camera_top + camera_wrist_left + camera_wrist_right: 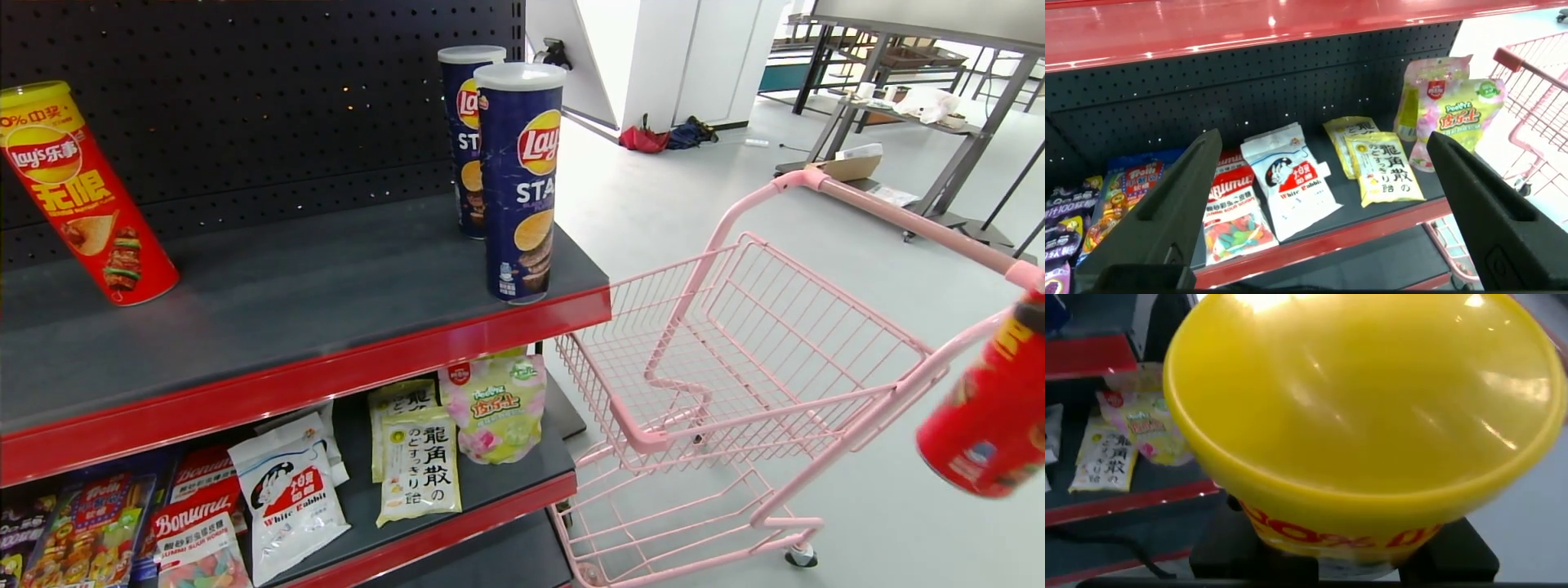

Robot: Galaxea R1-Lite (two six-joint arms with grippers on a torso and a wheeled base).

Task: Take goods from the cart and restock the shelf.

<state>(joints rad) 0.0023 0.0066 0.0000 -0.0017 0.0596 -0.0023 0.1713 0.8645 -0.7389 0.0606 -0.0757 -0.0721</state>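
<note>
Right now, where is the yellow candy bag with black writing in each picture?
Head view: yellow candy bag at the lower shelf's front edge.
Left wrist view: bag between white bag and pouch.
Right wrist view: bag beside the pouch, past the can.
Shared landmark: green-and-pink pouch.

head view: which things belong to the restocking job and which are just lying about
Job: held red can, pink cart, top shelf, red can on shelf, two blue cans.
Lying about: snack bags on lower shelf, red bundle on floor.
</note>
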